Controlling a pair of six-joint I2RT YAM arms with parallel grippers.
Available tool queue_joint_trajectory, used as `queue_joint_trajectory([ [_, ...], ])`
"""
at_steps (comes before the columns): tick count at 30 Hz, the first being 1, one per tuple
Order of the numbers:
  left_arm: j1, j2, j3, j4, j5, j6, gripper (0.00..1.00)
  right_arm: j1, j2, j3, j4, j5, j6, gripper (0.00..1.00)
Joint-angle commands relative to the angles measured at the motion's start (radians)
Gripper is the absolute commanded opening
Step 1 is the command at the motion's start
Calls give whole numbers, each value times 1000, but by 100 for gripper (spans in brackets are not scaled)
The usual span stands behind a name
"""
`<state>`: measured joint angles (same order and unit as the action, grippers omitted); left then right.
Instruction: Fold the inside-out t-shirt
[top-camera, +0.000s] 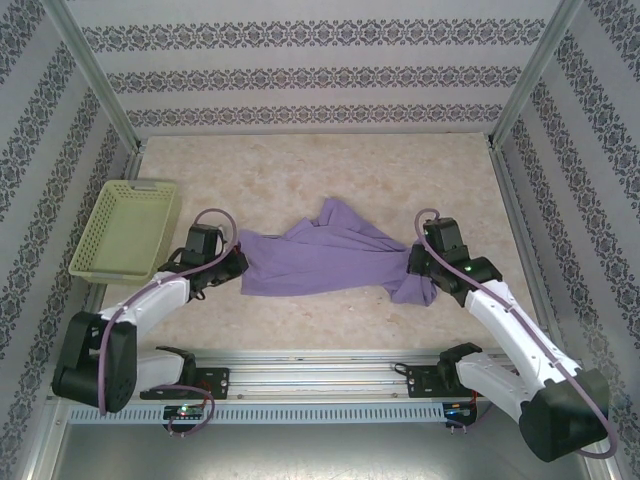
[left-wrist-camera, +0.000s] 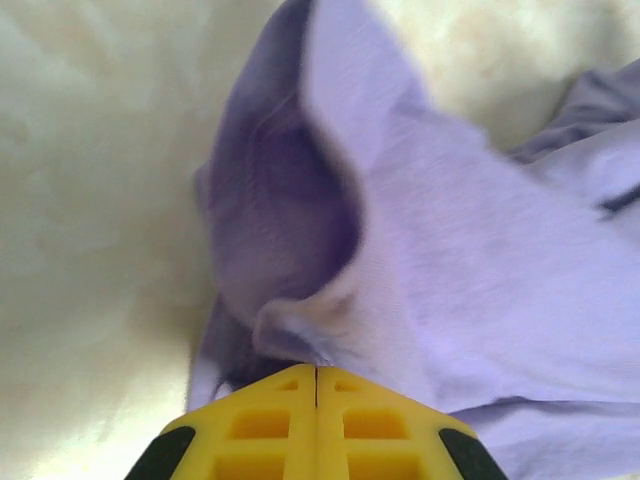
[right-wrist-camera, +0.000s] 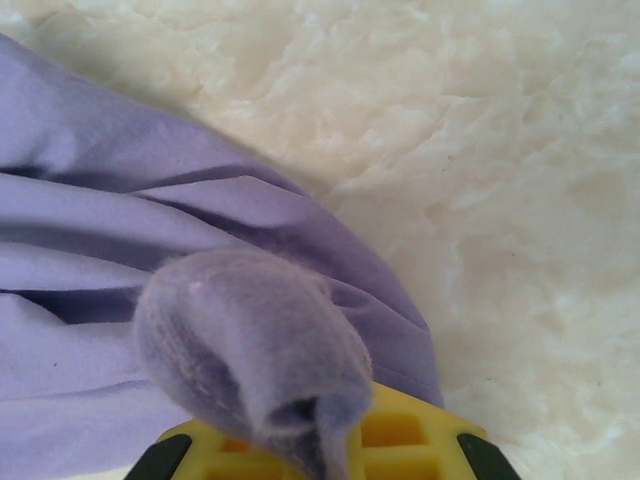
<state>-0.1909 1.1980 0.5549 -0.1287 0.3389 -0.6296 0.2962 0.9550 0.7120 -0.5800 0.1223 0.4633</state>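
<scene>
Left fingers (left-wrist-camera: 260, 425) are pressed together, pinching the hem of the inside-out t-shirt (top-camera: 320, 258). Right fingers (right-wrist-camera: 400, 432) clamp a bunched fold of it. The shirt lies crumpled between the two pairs. A yellow-green basket (top-camera: 148, 186) sits beyond the left fingers, apart from the cloth.

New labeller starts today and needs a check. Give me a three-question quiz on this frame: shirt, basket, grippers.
1. True or false: the t-shirt lies inside the basket.
2. Which gripper is shut on the t-shirt? A) the left gripper alone B) the right gripper alone C) both D) neither
3. On which side of the table does the basket stand, left or right?

Key:
1. False. It lies crumpled on the table, apart from the basket.
2. C. One gripper pinches each end.
3. Left.
</scene>
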Motion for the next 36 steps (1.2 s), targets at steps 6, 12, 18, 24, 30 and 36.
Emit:
queue_joint_trajectory([
  [6, -24, -415, 360, -296, -162, 30, 0, -12, -130, 314, -220, 44, -120, 8],
  [12, -25, -587, 594, -326, -337, 67, 0, 5, -171, 694, -406, -53, -246, 12],
  [18, -24, -525, 724, -319, -414, 105, 0, 33, -166, 818, -442, -80, -254, 16],
  [24, -25, -311, 684, -372, -395, 66, 0, 51, -138, 493, -285, -95, -157, 11],
  [30, -25, -239, 509, -342, -327, 28, 0, 130, -83, 165, -117, -140, -23, 20],
  [36, -24, -292, 380, -336, -370, 35, 0, 443, -41, -37, -41, -29, 176, 34],
])
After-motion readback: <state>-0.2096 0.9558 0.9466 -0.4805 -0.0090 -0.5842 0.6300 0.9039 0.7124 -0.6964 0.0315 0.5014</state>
